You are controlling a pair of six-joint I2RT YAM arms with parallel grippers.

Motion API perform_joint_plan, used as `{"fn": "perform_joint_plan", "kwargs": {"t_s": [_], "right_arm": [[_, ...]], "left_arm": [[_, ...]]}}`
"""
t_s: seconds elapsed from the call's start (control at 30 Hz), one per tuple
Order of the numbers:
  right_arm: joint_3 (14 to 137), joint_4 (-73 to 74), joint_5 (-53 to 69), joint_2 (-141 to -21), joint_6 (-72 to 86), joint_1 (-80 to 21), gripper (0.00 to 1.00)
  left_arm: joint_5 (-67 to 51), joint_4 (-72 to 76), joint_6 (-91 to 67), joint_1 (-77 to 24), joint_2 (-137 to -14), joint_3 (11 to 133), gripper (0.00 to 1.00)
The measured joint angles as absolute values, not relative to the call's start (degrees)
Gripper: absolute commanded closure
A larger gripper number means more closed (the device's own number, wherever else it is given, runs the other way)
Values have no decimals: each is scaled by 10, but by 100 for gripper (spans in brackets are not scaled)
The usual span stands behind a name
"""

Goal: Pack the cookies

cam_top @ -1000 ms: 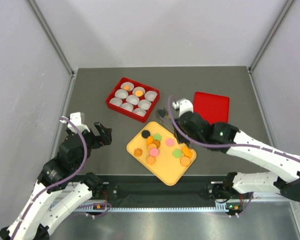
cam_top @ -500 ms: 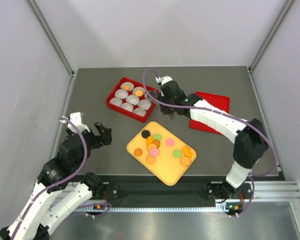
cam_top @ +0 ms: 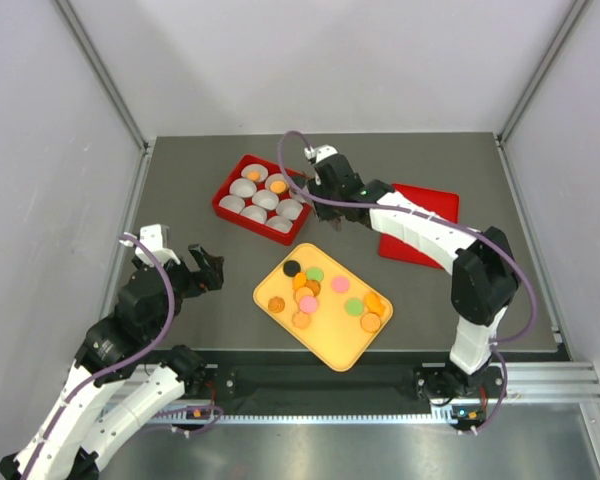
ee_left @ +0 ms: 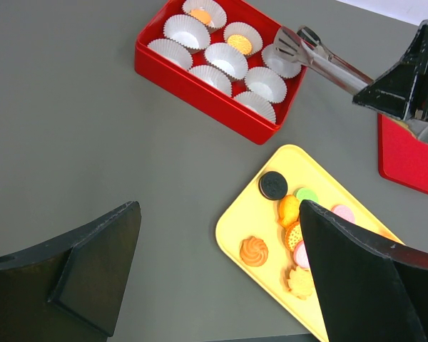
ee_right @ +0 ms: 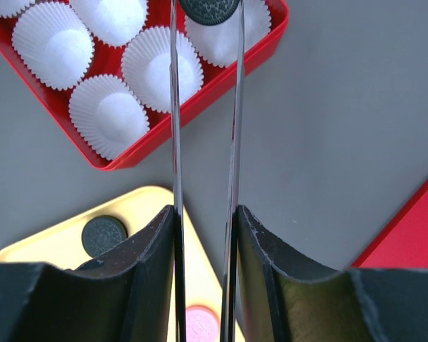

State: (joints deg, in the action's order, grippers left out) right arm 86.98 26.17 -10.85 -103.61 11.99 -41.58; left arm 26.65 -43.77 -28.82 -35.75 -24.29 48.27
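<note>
Left side: I am holding the left gripper (cam_top: 206, 266) idle above bare table, fingers spread wide, nothing between them.

Centre-left: the red box (ee_left: 200, 96) is sitting with its white paper cups (ee_left: 226, 59). Two cups are already carrying orange cookies (ee_left: 237, 43); the others are looking empty.

Centre: the rest of the cookies (cam_top: 310, 290) are lying loose on the yellow tray (cam_top: 330, 345), some overlapping, with a black one (ee_left: 273, 184) apart at the tray's far corner.

Centre-right: the right gripper (ee_right: 203, 221) is squeezing a pair of metal tongs (ee_right: 175, 107). The tong tips are pinching a black sandwich cookie (ee_right: 208, 8) by its rim, over the corner cup of the box. I cannot tell whether it is touching the paper.

Right: the red lid (cam_top: 425, 215) is lying flat beside the box.

Handling judgement: I am treating these cookies as light, stiff and brittle, likely to crumble under hard pressure. Smooth metal blades on a round edge are giving little friction, so I am expecting slip or rotation. Best hold: across the widest part of the rim, light squeeze, disc kept level. The paper cups are flimsy and will shift if nudged.
</note>
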Motion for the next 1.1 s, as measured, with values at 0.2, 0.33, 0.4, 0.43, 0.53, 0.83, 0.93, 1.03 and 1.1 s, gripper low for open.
{"fn": "perform_joint_plan", "kwargs": {"t_s": [0.2, 0.33, 0.4, 0.43, 0.53, 0.83, 0.93, 1.03, 1.1], "right_arm": [[892, 266, -109, -1052, 120, -411, 72], [894, 272, -109, -1060, 120, -411, 71], [894, 276, -109, -1062, 120, -411, 70], [894, 277, -109, -1062, 120, -411, 70], [894, 278, -110, -1063, 120, -411, 66], [894, 279, -113, -1063, 121, -411, 62], [894, 279, -115, -1063, 121, -410, 61], [894, 279, -116, -1063, 121, -410, 60], [894, 279, -117, -1063, 121, -410, 59]], "left_arm": [[267, -438, -288, -357, -243, 483, 3], [267, -438, -288, -357, -243, 483, 3], [267, -438, -288, -357, -243, 483, 3], [267, -438, -288, -357, -243, 483, 3], [267, -438, -288, -357, -243, 483, 3], [267, -438, -288, -357, -243, 483, 3], [267, -438, -288, -357, -243, 483, 3], [267, -438, -288, -357, -243, 483, 3], [267, -438, -288, -357, -243, 483, 3]]}}
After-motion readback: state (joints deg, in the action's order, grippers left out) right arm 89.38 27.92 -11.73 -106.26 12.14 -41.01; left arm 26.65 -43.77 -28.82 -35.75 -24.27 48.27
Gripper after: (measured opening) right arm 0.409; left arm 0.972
